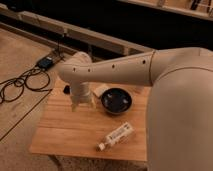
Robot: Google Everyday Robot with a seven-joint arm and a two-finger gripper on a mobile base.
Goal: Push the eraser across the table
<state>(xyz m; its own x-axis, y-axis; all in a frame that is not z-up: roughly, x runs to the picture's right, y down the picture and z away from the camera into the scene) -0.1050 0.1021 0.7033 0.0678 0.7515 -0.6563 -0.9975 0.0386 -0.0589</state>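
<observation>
The robot's white arm (pixel 150 70) fills the right side of the camera view and reaches toward 9 o'clock over the far half of the desk (pixel 65 135), whose light wooden slats are bare along the near-left portion. From the desk's middle, a dark round bowl (pixel 116 100) sits at about 1 o'clock and a white labelled bottle (pixel 116 136) lies on its side at about 5 o'clock, well apart from the bowl. The wrist turns down at about 11 o'clock, so the end effector (pixel 82 104) is well up over the wood, just beside the bowl on its 9 o'clock side. It is part open. A small dark shape at the wrist's 10 o'clock, near the desk's far-left edge, is probably the eraser (pixel 66 89). It is half hidden behind the arm, and the end effector does not touch it. As for progress, the approach is not done, since the tool is still well above the desk and the eraser. The push itself seems not yet under way, because the eraser still lies by one edge with the whole width of the desk left to cross.
</observation>
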